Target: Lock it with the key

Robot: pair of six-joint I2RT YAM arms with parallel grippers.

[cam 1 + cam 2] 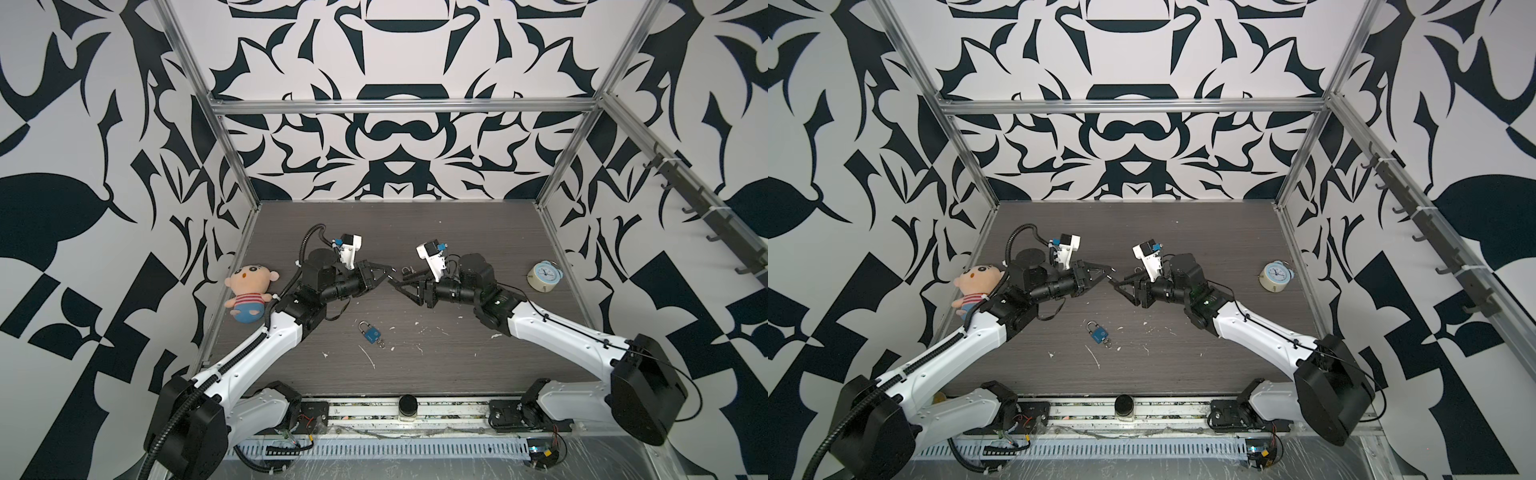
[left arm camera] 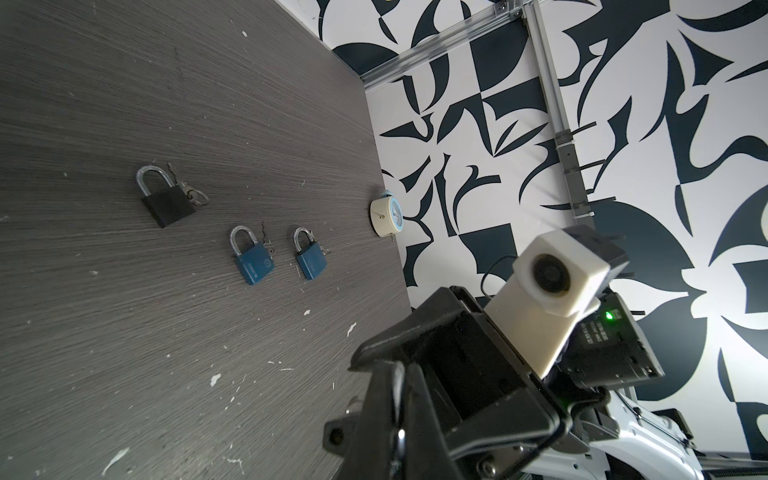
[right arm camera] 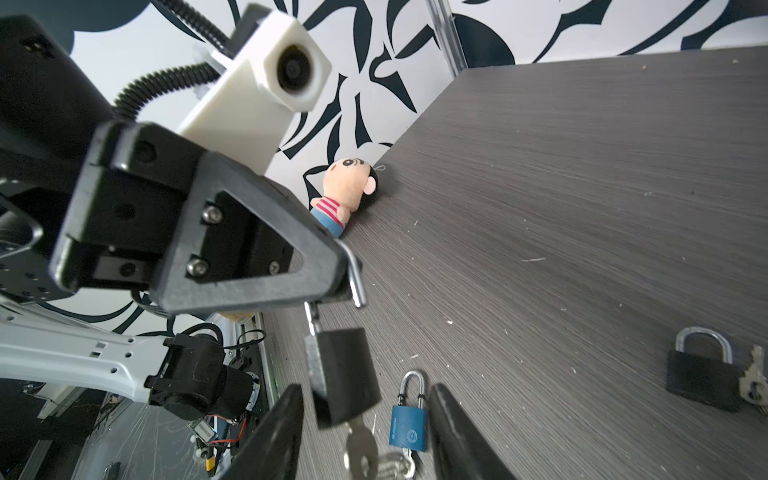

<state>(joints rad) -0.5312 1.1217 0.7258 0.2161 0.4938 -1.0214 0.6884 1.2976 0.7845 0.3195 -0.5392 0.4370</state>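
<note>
a: left gripper (image 3: 338,270) pinches the steel shackle (image 3: 356,286) of the matte black square padlock (image 3: 347,374), held up mid-air?
b: yep. its silver metal key (image 3: 360,446) points lengthwise into the right gripper (image 3: 365,388), jaws apart around it.

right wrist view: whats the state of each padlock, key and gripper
held black padlock: shackle open, hanging
key: in its keyhole
left gripper: shut on that padlock's shackle
right gripper: open, either side of key
blue padlock: shackle closed, on table
second black padlock: shackle closed, on table
</note>
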